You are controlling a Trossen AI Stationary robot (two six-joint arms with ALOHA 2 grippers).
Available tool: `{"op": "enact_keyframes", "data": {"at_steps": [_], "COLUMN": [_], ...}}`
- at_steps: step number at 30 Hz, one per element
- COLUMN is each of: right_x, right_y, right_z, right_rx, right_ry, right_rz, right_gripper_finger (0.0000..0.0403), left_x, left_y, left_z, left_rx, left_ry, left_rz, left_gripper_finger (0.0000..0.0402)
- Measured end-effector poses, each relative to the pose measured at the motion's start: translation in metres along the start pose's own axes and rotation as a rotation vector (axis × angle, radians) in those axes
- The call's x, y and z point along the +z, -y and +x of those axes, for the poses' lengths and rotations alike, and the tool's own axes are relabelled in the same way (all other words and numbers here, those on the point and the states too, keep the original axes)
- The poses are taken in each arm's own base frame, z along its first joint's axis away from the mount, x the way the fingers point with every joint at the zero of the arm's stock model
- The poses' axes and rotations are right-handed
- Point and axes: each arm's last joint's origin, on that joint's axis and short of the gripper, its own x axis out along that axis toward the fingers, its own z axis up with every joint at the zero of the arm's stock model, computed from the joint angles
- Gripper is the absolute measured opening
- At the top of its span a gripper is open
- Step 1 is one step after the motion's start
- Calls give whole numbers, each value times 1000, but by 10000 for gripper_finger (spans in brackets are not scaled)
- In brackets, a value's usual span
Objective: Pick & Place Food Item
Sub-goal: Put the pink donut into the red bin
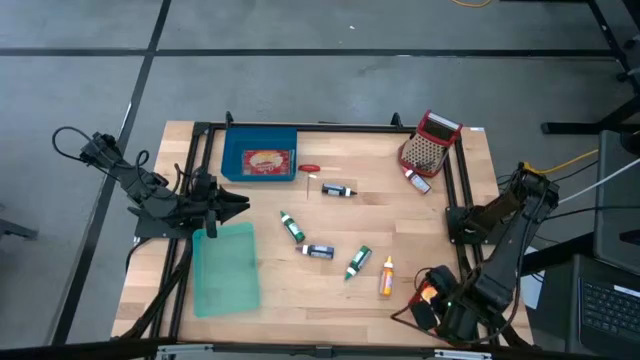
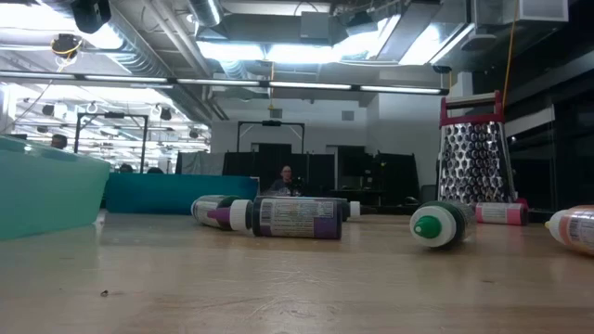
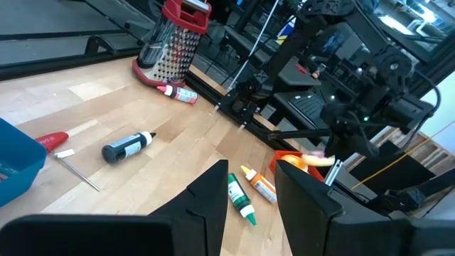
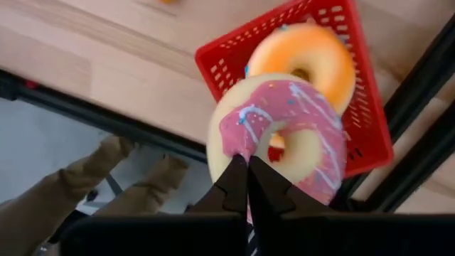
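Note:
A pink-iced donut (image 4: 284,135) is held by my right gripper (image 4: 247,178), which is shut on it at the table's near right corner (image 1: 440,300). Below it stands a red basket (image 4: 227,64) with an orange donut (image 4: 306,53) lying in it. In the left wrist view the held donut (image 3: 318,160) shows pale under the right arm. My left gripper (image 3: 252,192) stands open at the table's left side (image 1: 238,205), with nothing between its fingers. My right gripper pinches the pink donut's ring (image 4: 245,146) between its two fingers at one spot on the rim. The fingers come from above, pointing down. The donut is lifted clear, over the red basket and the orange donut.
A blue bin (image 1: 260,152) with a food pack stands at the far left, and a teal container (image 1: 226,268) at the near left. Several small bottles (image 1: 318,250) lie mid-table. A metal grater (image 1: 430,145) stands at the far right. A black frame (image 1: 455,190) borders the table.

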Motion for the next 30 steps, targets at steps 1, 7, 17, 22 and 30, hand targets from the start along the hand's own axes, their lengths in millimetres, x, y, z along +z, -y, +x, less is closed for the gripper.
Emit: {"op": "enact_keyframes", "data": {"at_steps": [1,7,17,22,30], "right_x": [1,5,7,10,9], "right_y": [1,7,9,12,10], "right_z": [4,16,16,16,16], "right_rx": [-5,-47,-56,-81,-58], "right_ry": [4,35,61,104,100], "right_rz": [-1,-3,-3,-2,-10], "right_gripper_finger": [0,0,1,1,0], "left_x": [0,0,0,0,-1], "left_y": [0,0,0,0,-1], "left_z": [0,0,0,0,0], "left_rx": [0,-3,-2,1,10], "left_ry": [0,-3,-2,1,-5], "left_rz": [0,-21,-27,-27,-17], "left_gripper_finger": [111,111,111,111,111]}}
